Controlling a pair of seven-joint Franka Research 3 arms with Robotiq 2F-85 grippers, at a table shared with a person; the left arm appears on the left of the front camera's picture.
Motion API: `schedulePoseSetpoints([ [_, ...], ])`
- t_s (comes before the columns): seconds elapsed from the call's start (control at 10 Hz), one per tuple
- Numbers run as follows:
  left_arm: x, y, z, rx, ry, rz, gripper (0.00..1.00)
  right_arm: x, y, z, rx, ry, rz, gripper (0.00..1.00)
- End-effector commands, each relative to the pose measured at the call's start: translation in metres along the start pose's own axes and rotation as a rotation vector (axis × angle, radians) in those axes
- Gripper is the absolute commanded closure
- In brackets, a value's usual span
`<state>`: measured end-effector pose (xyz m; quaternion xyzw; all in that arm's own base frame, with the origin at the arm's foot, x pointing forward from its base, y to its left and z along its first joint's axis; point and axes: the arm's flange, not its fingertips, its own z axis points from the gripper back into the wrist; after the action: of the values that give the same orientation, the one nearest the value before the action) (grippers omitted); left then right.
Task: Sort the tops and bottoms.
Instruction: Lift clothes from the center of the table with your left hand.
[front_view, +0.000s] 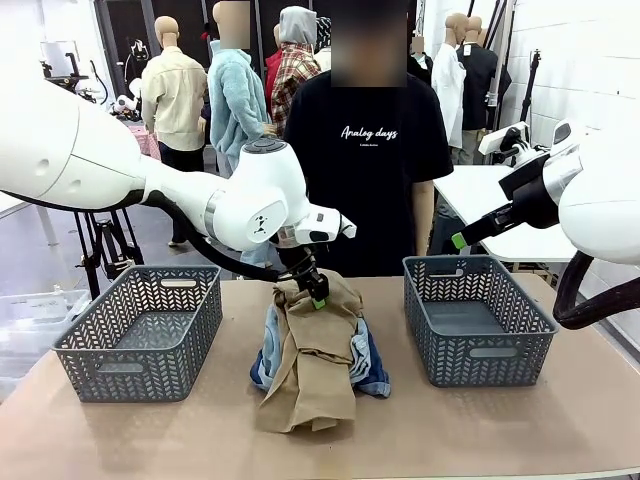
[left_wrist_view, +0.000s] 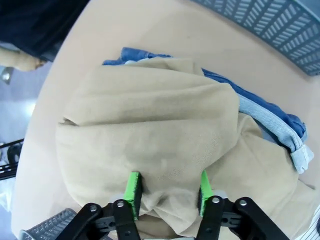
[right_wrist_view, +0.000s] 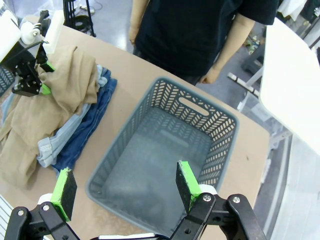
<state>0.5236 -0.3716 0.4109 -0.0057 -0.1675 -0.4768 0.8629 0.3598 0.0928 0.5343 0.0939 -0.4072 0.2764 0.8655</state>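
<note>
A long tan top (front_view: 315, 350) lies over a heap in the middle of the table, between two baskets. Under it are the bottoms: dark blue denim shorts (front_view: 375, 375) and a pale grey-blue denim piece (left_wrist_view: 280, 130). My left gripper (front_view: 316, 297) is closing on the tan top. In the left wrist view, my left gripper (left_wrist_view: 167, 192) has a raised fold of the tan top (left_wrist_view: 150, 125) lying between its green pads. My right gripper (right_wrist_view: 122, 187) hangs open over the right basket (right_wrist_view: 160, 85) with nothing between its fingers.
A grey basket (front_view: 70, 345) stands at the table's left and another (front_view: 480, 350) at its right; both hold nothing. A person in a black T-shirt (front_view: 370, 150) stands at the far edge, arms down. A white table (front_view: 490, 195) is behind on the right.
</note>
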Motion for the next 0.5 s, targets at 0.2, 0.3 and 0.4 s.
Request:
schedulePoseSetpoints([
  [0.2,0.0015,0.0024,0.0028,-0.013,0.006,0.004,1.00,-0.0011,-0.0016,-0.0015,0.011,0.000,0.003,0.00],
  [0.3,0.0011,0.0030,0.0041,-0.012,-0.002,0.014,1.00,-0.0011,-0.0016,-0.0015,0.011,0.000,0.003,0.00],
  [0.4,0.0008,0.0028,0.0050,-0.011,-0.004,0.020,1.00,-0.0011,-0.0016,-0.0015,0.011,0.000,0.003,0.00],
])
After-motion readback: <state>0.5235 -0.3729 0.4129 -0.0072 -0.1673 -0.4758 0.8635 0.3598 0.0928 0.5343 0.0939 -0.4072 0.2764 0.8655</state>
